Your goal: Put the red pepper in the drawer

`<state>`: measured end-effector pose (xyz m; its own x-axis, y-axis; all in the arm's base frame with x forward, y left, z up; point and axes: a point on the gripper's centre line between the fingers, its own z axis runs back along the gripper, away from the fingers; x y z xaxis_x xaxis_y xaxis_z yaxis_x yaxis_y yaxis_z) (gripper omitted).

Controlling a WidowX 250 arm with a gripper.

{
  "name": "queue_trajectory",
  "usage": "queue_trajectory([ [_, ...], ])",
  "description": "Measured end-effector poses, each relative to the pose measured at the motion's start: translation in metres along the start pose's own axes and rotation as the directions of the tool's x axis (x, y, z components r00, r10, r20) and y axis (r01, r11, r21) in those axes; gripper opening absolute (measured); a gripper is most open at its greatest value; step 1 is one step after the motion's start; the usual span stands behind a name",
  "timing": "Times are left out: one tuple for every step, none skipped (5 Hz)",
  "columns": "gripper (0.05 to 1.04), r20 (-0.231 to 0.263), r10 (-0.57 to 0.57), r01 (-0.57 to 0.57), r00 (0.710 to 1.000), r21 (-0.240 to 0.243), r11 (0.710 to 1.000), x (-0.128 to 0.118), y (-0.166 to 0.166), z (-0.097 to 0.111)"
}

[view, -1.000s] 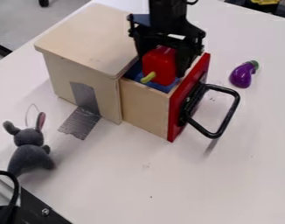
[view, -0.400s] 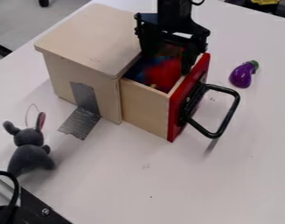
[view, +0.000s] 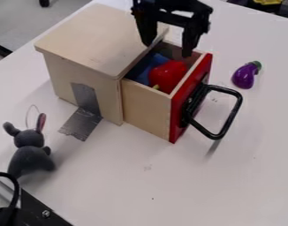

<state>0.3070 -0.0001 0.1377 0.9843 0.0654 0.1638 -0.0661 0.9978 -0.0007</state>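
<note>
At left a gray plush animal (view: 29,148) sits near the wooden cabinet (view: 90,37). Right of that, in the open drawer (view: 145,106), the red pepper (view: 170,74) lies with its stem toward near left, long axis slanting to far right, its underside hidden by the drawer's wall; a blue thing (view: 145,68) beside it is hard to identify. Above, the gripper (view: 168,49), cut off at the top, has its fingers wide apart, holding nothing. Farthest right is a toy eggplant (view: 244,77).

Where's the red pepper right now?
In the camera view, the red bell pepper lies inside the open wooden drawer, against the blue item, just behind the drawer's red front.
</note>
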Motion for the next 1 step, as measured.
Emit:
queue_trajectory([
  [1.000, 0.009, -0.028, 0.028, 1.000, -0.003, 1.000, -0.0105, -0.0062, 0.0076],
])
